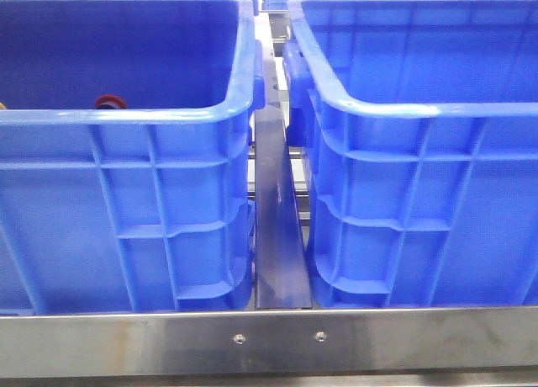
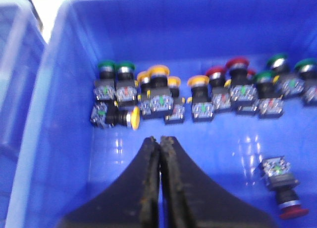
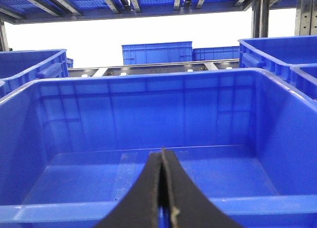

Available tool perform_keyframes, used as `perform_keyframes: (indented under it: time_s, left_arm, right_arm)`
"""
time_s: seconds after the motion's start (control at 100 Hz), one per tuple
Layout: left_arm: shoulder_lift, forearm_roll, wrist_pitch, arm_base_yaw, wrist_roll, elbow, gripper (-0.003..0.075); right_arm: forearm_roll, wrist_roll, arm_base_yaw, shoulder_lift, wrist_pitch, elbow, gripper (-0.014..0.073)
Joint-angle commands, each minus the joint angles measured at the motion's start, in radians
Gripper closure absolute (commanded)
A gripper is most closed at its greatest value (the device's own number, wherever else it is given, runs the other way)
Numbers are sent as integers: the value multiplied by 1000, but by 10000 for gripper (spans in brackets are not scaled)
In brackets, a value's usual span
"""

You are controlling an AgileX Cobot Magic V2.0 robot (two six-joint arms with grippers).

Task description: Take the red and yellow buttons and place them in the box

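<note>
Left gripper [image 2: 159, 141], clamped shut w/ nothing held, hovered over crate [image 2: 74, 153]; yellow button [image 2: 132, 119] lay tipped just ahead, red button [image 2: 285, 186] near crate's side wall.

Green-capped buttons [image 2: 115, 67] beside the others; steel rail [image 1: 269, 341] below the crates
</note>
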Motion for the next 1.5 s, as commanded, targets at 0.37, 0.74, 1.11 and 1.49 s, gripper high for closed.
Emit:
perform_keyframes:
  time_s: [0.37,0.74,1.11,1.49]
  left_arm:
    - [252,-8,-51,-8,7,-84,563]
    - [312,-86,-90,-21,16,-85,219]
    - [581,-86,-134,-212,4,-231,219]
    - [908,-105,-121,-220,4,-477,219]
  right_arm:
    - [-6,-5,0,-24,-81,-19,662]
    - [-6,-5,0,-24,-81,-19,662]
    - [-6,-5,0,-24,-81,-19,662]
    - [-6,-5,0,-24,-81,-19,662]
